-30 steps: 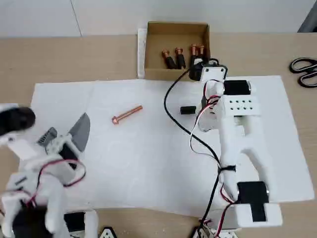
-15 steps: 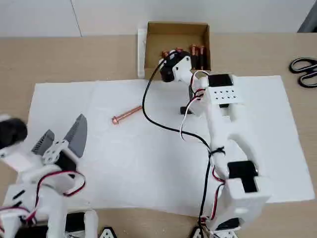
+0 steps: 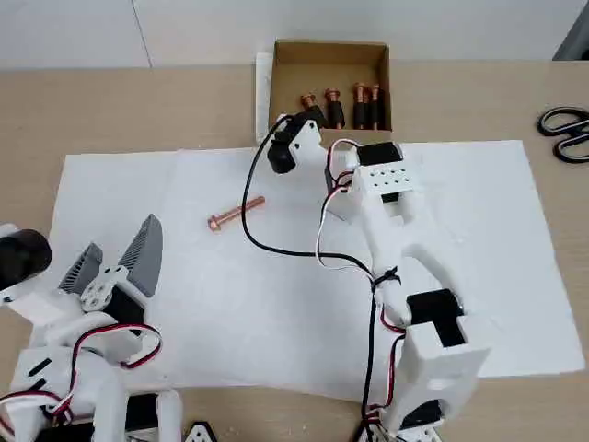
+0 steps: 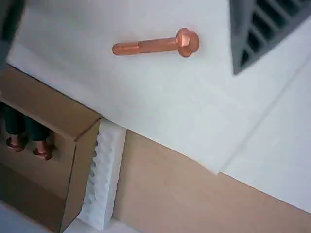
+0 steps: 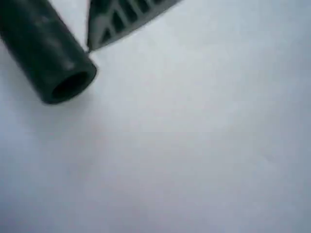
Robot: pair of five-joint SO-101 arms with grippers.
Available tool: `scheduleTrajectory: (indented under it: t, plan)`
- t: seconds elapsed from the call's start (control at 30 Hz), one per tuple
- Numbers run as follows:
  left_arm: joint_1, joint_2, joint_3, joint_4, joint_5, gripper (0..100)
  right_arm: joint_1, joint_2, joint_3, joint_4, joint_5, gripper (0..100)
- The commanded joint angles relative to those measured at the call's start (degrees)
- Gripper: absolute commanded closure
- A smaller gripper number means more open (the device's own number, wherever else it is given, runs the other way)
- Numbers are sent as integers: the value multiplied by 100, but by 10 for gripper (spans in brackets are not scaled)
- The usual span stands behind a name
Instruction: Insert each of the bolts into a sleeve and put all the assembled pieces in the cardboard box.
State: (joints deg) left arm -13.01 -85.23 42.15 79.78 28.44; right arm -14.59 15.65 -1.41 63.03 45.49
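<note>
Near left, left claw (image 3: pixel 127 230) wide apart, holding nothing. To its right and a bit farther off, bolt (image 3: pixel 236 213) flat on the paper (image 3: pixel 276 304), long way left to right, head toward that claw. Farther right, black sleeve (image 5: pixel 48 53) just beside right claw (image 5: pixel 116 19); can't tell if apart or together.

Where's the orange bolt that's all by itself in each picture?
High view: the bolt on the white paper, down-left of the cardboard box.
Left wrist view: the bolt on paper, near the box corner.
Right wrist view: a black sleeve on paper instead.
Shared landmark: the white paper.
</note>
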Motion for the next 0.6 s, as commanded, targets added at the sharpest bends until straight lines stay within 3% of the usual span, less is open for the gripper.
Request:
scheduleTrajectory:
  t: [0.0,0.57]
  plan:
    - [-26,-26,22,-141,18,717,-13,-31,-334,13,35,816]
    - [-26,-35,22,-114,18,717,224,1147,-853,-13,9,815]
